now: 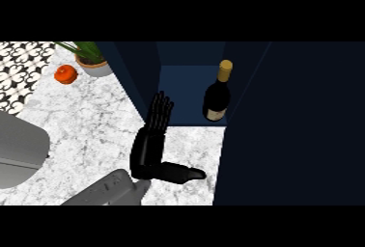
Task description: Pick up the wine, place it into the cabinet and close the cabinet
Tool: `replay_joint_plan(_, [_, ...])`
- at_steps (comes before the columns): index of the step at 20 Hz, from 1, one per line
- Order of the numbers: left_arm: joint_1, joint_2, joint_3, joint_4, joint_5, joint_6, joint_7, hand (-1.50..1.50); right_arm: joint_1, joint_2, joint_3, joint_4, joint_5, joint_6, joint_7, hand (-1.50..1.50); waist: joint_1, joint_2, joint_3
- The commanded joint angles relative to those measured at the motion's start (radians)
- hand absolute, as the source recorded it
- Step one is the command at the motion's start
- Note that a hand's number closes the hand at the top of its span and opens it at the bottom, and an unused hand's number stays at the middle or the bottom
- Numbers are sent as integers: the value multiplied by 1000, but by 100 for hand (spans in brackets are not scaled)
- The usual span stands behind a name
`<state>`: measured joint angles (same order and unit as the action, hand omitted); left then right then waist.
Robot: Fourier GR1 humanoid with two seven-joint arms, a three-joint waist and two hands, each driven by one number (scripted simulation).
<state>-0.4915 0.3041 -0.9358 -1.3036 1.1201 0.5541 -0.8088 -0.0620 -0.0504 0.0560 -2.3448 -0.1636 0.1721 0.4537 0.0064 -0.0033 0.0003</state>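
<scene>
Your left robot hand (151, 144) rises from the lower edge over the white marbled desk (85, 120), fingers straight and pointing toward 12 o'clock, thumb stretched out toward 3 o'clock, holding nothing. Its fingertips reach the edge of the dark blue cabinet (299, 120), just beside the left side wall. You see the wine (217, 94) already standing inside the cabinet's open compartment, at about 2 o'clock from the hand and apart from it: a dark bottle with a pale label and a tan top. The right side of the view is filled by the cabinet's dark panel. Up at 10 o'clock from the hand, a potted plant (91, 60) sits on the desk with an orange fruit (65, 74) just beside it at its 8 o'clock, next to a black-and-white patterned floor (25, 62). A grey rounded object (18, 149) lies at 9 o'clock against the left edge. Your right robot hand does not show
</scene>
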Motion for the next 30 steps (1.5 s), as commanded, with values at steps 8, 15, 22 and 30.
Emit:
replay_joint_plan(8, [234, 294, -3, -424, -93, -73, 53, 150, 46, -118, 9, -42, -145, 198, -10, 150, 4, -1, 0])
replay_joint_plan(15, [320, 476, 129, -532, -44, -185, 87, 150, 94, -113, 152, -169, -241, 189, 161, 150, -1, -2, -1])
replay_joint_plan(22, [523, 603, 222, -555, -24, -309, -12, -150, 92, -32, 418, -215, -113, 140, 201, 150, 3, -4, -2])
replay_joint_plan(30, [698, 709, 383, -566, 92, -442, -92, -150, -22, 49, 769, -135, 80, 4, 301, 150, 11, -12, -4])
